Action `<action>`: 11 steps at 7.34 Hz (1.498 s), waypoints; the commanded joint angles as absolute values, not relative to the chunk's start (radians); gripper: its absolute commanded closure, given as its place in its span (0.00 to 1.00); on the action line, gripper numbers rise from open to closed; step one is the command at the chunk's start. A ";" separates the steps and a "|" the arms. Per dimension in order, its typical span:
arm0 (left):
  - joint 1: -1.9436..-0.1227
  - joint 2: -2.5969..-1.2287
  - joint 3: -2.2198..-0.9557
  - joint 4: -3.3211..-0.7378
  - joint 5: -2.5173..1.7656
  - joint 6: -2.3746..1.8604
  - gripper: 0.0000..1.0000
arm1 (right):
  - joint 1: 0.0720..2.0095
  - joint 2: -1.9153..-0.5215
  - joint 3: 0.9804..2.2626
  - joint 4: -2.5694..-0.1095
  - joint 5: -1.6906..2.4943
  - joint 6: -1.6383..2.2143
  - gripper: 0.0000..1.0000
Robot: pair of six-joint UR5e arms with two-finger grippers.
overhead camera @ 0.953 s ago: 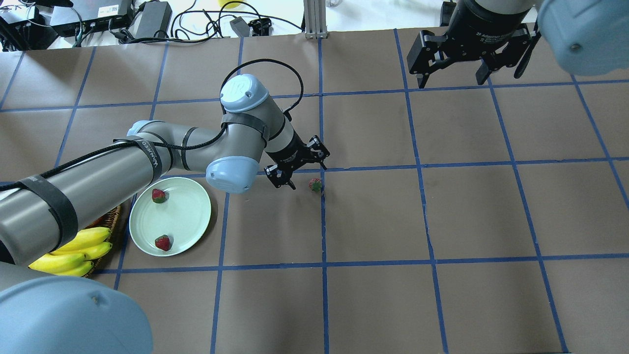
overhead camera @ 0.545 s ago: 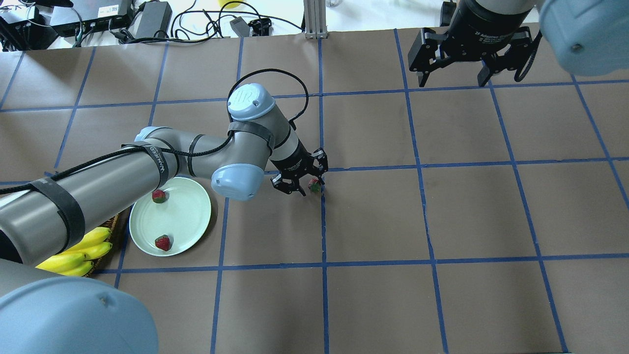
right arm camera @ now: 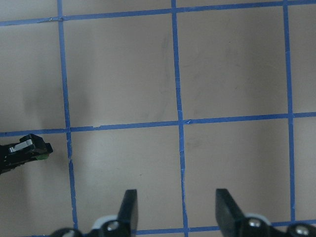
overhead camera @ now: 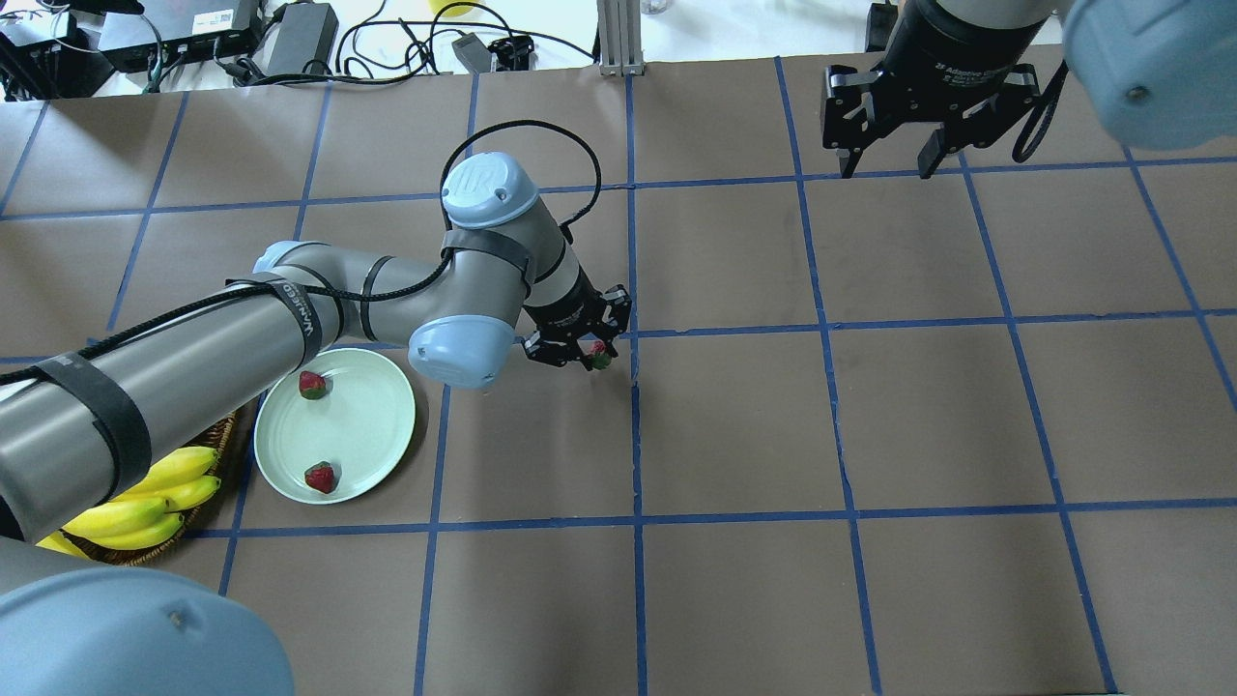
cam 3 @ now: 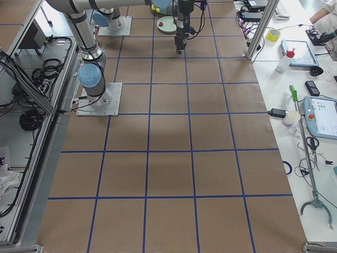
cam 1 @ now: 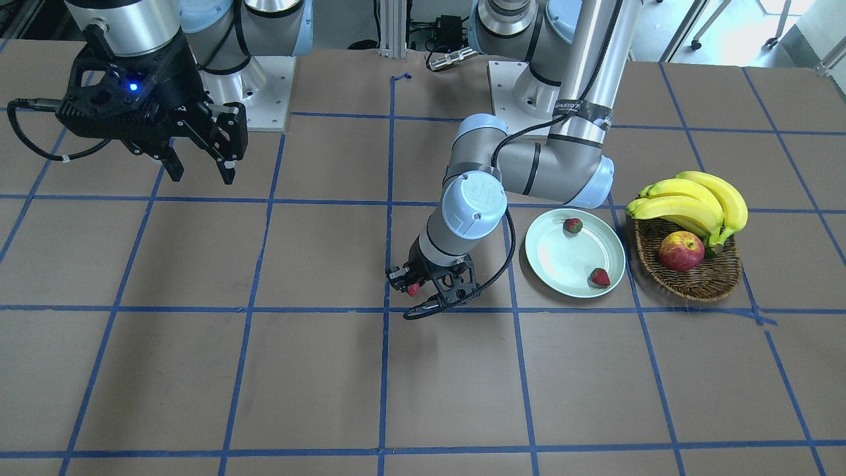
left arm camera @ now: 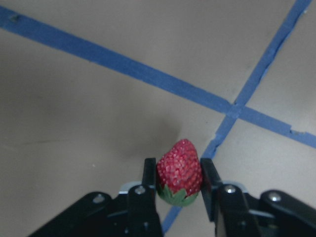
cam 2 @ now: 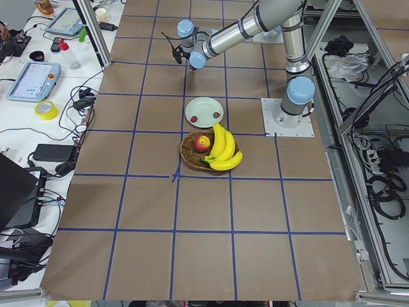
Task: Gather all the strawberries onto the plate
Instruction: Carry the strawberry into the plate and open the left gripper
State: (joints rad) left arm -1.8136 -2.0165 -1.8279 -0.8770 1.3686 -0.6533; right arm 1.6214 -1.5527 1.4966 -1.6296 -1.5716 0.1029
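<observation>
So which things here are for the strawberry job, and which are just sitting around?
For the job: strawberry pinched in the left gripper; two strawberries lying on the plate.

Just lying about: bananas, apple, their wicker basket; the right gripper, open and holding nothing.

There are three strawberries, one pale green plate and one wicker basket. There is one apple and one bunch of yellow bananas.
</observation>
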 commanded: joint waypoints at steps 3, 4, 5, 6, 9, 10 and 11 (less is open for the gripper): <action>-1.608 -1.883 -1.763 -1.203 1.667 -0.294 1.00 | 1.618 -1.559 1.494 -1.631 -1.572 0.098 1.00; -1.554 -1.867 -1.782 -1.265 1.683 -0.216 1.00 | 1.618 -1.572 1.493 -1.631 -1.591 0.098 1.00; -1.510 -1.859 -1.811 -1.278 1.686 -0.151 1.00 | 1.618 -1.572 1.493 -1.632 -1.601 0.098 1.00; -1.476 -1.859 -1.859 -1.272 1.680 -0.134 1.00 | 1.618 -1.572 1.493 -1.643 -1.605 0.097 1.00; -1.463 -1.859 -1.891 -1.266 1.683 -0.120 1.00 | 1.621 -1.572 1.494 -1.629 -1.609 0.107 0.38; -1.463 -1.859 -1.888 -1.264 1.683 -0.118 0.01 | 1.621 -1.572 1.505 -1.628 -1.605 0.109 0.00; -1.462 -1.852 -1.867 -1.272 1.692 -0.106 0.00 | 1.621 -1.572 1.503 -1.628 -1.594 0.103 0.00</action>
State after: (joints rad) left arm -1.4636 -1.8573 -1.8830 -1.2662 1.6848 -0.1168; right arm 1.6209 -1.5726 1.5005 -1.6285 -1.6036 0.1062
